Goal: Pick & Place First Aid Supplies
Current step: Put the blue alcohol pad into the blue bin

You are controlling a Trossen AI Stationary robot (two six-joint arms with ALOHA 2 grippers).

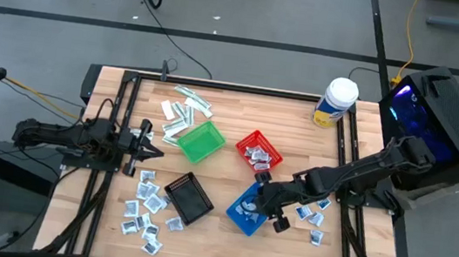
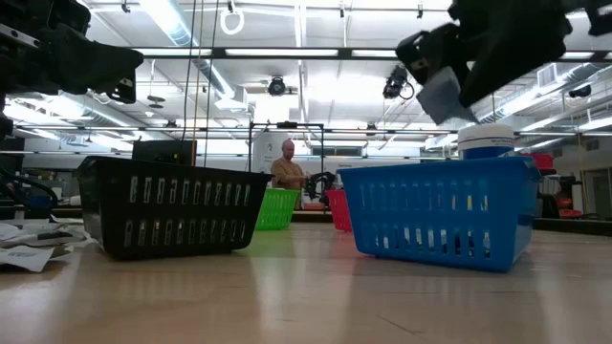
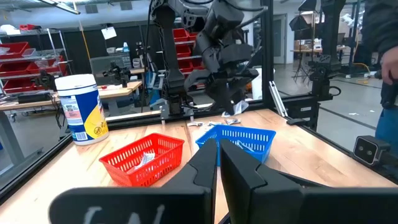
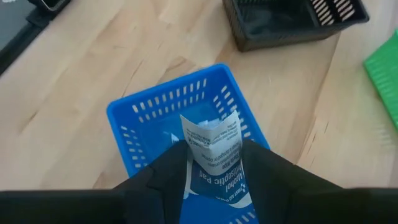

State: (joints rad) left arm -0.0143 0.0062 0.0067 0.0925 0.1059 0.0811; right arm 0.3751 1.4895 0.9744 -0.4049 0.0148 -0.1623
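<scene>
One white-and-blue sachet (image 4: 214, 152) hangs pinched between the right gripper (image 4: 214, 163)'s fingers directly above the blue basket (image 4: 140, 115). If released off-centre, this light, curled packet could catch the rim and flutter onto the desk (image 1: 215, 245). The left gripper (image 1: 151, 136), fingers pressed together, waits near the green basket (image 1: 200, 142).

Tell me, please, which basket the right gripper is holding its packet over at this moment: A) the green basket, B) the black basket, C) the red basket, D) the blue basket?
D: the right wrist view shows the right gripper shut on a white-and-blue packet directly above the blue basket, and the high view places it there too.
</scene>
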